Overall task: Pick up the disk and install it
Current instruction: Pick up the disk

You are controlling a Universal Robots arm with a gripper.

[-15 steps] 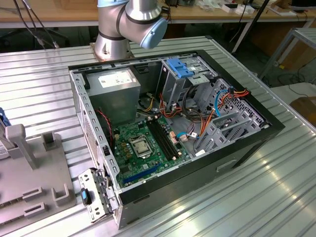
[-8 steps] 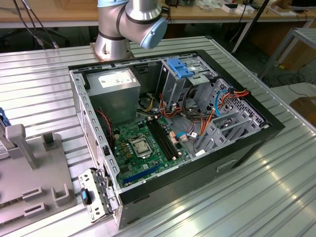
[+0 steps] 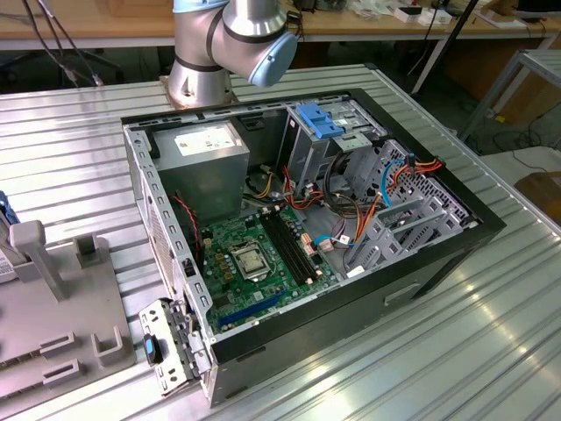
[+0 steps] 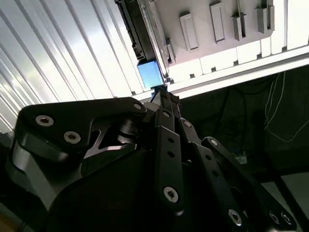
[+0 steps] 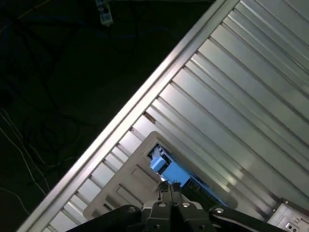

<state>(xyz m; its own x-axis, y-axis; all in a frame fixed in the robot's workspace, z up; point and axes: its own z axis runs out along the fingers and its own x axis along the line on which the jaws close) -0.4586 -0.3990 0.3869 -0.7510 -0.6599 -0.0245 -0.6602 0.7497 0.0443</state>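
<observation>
The disk (image 5: 170,170) stands on edge in a grey holder plate (image 5: 126,189) on the ribbed metal table. In the second wrist view the disk (image 4: 143,43) shows as a dark slab with a bright blue end. My gripper (image 5: 171,189) hangs a little above that blue end, its black fingers pressed together at the tips and apart from the disk. In the second wrist view the gripper (image 4: 164,94) tapers to a point just short of the blue end. A sliver of the disk's blue rail (image 3: 3,210) shows at the exterior view's left border.
An open computer case (image 3: 307,219) lies on the table, with its motherboard (image 3: 259,250), cables and a metal drive cage topped by blue clips (image 3: 320,120). The arm's base (image 3: 219,44) stands behind the case. The grey holder (image 3: 53,298) carries several upright blocks. The table edge (image 5: 120,121) drops to a dark floor.
</observation>
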